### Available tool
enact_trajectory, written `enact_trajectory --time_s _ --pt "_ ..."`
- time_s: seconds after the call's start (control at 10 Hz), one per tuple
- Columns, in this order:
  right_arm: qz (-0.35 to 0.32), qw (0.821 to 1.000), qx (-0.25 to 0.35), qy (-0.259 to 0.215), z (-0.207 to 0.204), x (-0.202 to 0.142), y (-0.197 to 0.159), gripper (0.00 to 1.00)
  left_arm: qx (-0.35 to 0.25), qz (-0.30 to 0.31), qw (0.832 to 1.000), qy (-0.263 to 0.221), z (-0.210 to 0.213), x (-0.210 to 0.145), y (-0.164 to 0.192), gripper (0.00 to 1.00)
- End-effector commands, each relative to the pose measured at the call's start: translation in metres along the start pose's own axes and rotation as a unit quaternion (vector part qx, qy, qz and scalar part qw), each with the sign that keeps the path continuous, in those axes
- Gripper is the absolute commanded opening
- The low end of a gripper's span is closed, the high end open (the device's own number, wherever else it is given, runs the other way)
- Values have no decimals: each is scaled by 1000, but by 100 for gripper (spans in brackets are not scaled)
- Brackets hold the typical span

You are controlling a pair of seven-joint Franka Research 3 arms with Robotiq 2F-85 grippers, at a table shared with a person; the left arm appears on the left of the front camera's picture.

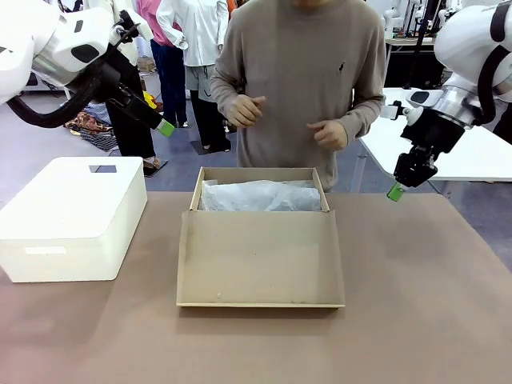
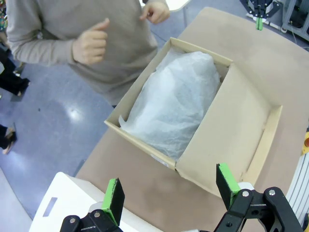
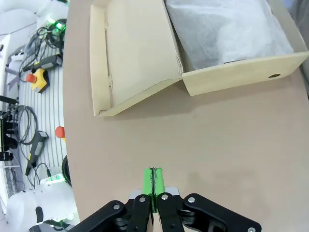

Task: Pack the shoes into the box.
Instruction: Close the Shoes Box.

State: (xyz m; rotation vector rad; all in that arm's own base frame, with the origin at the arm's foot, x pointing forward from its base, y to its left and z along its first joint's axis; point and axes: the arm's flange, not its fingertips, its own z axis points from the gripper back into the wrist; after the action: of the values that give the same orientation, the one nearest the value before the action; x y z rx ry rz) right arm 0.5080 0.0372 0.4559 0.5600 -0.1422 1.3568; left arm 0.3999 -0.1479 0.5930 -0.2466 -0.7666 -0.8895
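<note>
**ITEM 1: box** [image 1: 258, 174]. Tan cardboard, ctr of table [image 1: 416, 320], back wall twd far edge. Lid flap [image 1: 260, 256] open, lying flat twd near edge. Inside is white tissue [image 1: 260, 196], heaped and covering the bottom. What's under it can't be told.

**ITEM 2: white bin** [image 1: 72, 216]. By left edge of table, apart from box.

**ITEM 3: left pincer** [image 2: 170, 188]. Jaws wide, nothing btwn pads. Held high nr far-left corner, looking down at box.

**ITEM 4: right pincer** [image 3: 153, 175]. Pads pressed together, empty. Hangs above table twd far-right corner.

**ITEM 5: person.** At far edge, one hand [image 1: 242, 110] & other hand [image 1: 330, 134] raised at chest, both empty.

**HANDLING NOTE (judgement).**
- Shoes prob. not yet packed.
- Best grip is the wide left pincer across a shoe's mid-body.
- Lower it onto the tissue along the box's long side, leaving room for the 2nd shoe.
- Keep off the walls & flap hinge, and don't drag the tissue out.
- Right pincer must open before it can help.
</note>
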Motion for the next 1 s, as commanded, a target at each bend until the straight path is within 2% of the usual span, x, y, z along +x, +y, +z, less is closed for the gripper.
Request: enact_trajectory --time_s 0.0,0.4,0.5,0.7,0.9 --pt "20 1000 -6 -1 3 4 3 0 -9 -4 1000 -8 0 -2 2 100" --pt "7 1000 -2 1 2 4 2 0 -9 -4 1000 -8 0 -2 2 100" --pt "29 999 -38 0 -2 5 -1 0 -9 -4 1000 -8 0 -2 2 100" --pt "57 996 -55 -37 -16 -1 -7 0 -9 -4 1000 -8 0 -2 2 100" --pt "73 994 -70 -42 -36 -5 -8 0 -9 -4 1000 -8 0 -2 2 100"
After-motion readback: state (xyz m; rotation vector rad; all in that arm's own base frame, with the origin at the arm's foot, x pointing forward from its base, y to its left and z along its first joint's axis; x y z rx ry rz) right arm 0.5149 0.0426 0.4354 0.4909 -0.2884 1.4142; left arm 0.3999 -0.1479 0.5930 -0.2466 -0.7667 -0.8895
